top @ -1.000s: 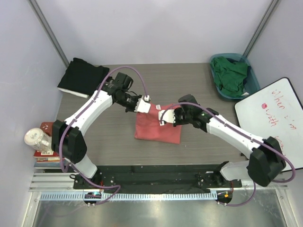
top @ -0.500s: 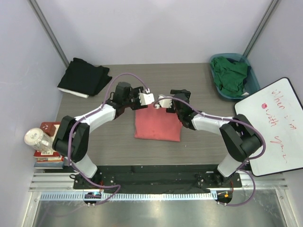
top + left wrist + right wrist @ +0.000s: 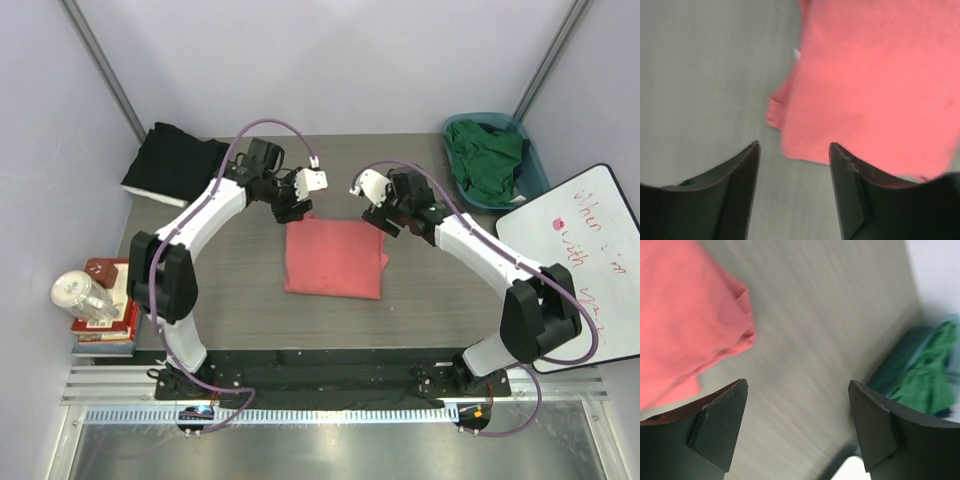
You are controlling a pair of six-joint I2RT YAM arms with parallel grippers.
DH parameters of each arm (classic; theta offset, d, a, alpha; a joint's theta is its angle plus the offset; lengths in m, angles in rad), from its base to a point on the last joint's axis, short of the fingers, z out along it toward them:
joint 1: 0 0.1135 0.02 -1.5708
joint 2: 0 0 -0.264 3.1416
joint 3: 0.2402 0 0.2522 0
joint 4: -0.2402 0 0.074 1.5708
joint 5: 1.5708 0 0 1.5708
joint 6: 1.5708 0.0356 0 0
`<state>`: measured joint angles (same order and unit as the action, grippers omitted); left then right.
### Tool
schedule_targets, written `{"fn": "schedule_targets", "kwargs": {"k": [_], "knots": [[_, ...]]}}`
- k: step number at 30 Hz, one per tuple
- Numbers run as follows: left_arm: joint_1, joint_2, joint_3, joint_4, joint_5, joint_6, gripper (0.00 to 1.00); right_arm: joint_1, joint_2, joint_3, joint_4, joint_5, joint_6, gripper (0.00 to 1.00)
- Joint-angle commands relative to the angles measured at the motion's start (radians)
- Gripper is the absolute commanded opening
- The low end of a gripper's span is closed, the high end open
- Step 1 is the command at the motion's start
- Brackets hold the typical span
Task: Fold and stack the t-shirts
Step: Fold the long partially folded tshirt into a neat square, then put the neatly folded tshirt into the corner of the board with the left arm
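2 open, empty grippers, left gripper (image 3: 296,205) and right gripper (image 3: 385,218), hang over the far corners of the folded coral-pink t-shirt (image 3: 335,262) on the table (image 3: 250,300), so you may judge its fold finished.

I had one folded shirt (image 3: 335,262) lying near the middle of the table (image 3: 230,285). My left gripper (image 3: 303,190) hung just behind its far left corner and my right gripper (image 3: 372,190) just behind its far right corner. A second shirt (image 3: 175,163) lay at the table's far left corner. The third shirt (image 3: 487,155) sat in the basket (image 3: 537,165) at the far right corner, with a whiteboard (image 3: 580,270) just in front of that, off the table's right side. A jar (image 3: 78,295) stood on books (image 3: 105,335) off the left edge.
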<state>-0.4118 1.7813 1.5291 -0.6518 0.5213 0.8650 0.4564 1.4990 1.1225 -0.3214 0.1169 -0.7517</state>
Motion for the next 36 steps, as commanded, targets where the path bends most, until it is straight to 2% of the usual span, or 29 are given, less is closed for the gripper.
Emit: {"fn": "schedule_targets", "kwargs": {"k": [1,2,4,5,7,8,9,11,16,23,36], "knots": [[0.091,0.102,0.019,-0.293,0.134,-0.251,0.71,-0.033,-0.059,0.023,-0.212,-0.201,0.129,0.89],[0.102,0.107,0.014,-0.264,0.143,-0.341,0.72,-0.039,-0.057,0.023,-0.214,-0.203,0.149,0.9],[0.137,0.124,0.011,-0.256,0.208,-0.418,0.79,-0.062,-0.045,0.029,-0.225,-0.235,0.228,0.92],[0.148,0.127,-0.003,-0.229,0.218,-0.505,0.83,-0.093,-0.043,0.033,-0.225,-0.278,0.267,0.94],[0.194,0.121,-0.038,-0.18,0.276,-0.581,0.96,-0.125,-0.023,0.037,-0.232,-0.353,0.383,0.96],[0.206,0.115,-0.082,-0.119,0.276,-0.672,0.99,-0.154,-0.016,0.037,-0.228,-0.417,0.415,0.96],[0.22,0.112,-0.104,-0.097,0.292,-0.694,1.0,-0.163,0.003,0.037,-0.226,-0.448,0.443,0.96],[0.251,0.112,-0.156,-0.066,0.342,-0.733,1.0,-0.168,0.017,0.045,-0.206,-0.476,0.48,0.96],[0.263,0.125,-0.24,0.038,0.42,-0.817,1.0,-0.171,0.056,0.115,-0.191,-0.467,0.457,0.96],[0.263,0.188,-0.294,0.179,0.379,-0.963,1.0,-0.171,0.066,0.166,-0.199,-0.477,0.453,0.96],[0.174,0.262,-0.331,0.342,0.342,-1.109,1.0,-0.189,0.029,-0.075,-0.225,-0.317,0.44,0.96]]}}
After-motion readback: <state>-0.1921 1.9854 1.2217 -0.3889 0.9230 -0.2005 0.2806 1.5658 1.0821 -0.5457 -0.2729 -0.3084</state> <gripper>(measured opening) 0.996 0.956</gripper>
